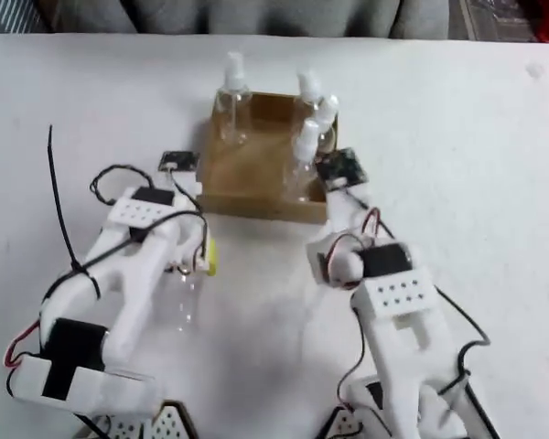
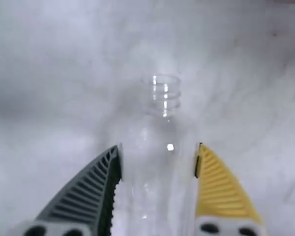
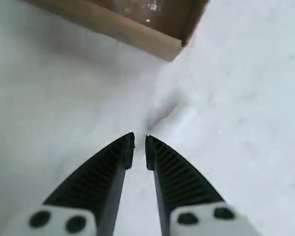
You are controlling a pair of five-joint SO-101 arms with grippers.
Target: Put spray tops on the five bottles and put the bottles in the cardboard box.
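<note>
A clear bottle (image 2: 160,162) with a bare threaded neck and no spray top sits between the grey and yellow fingers of my left gripper (image 2: 157,152), which is shut on its body. From above, this bottle (image 1: 186,297) is low over the table, in front of the cardboard box (image 1: 256,197), by the yellow finger (image 1: 208,257). Several clear bottles with white spray tops (image 1: 233,87) stand in the box, most of them in its right half (image 1: 309,137). My right gripper (image 3: 140,142) is shut on nothing, just above the table near the box's front right corner (image 3: 174,46).
The white table (image 1: 457,137) stretches wide on both sides of the box. Black cables (image 1: 64,210) trail beside the left arm. The two arm bases stand at the near edge.
</note>
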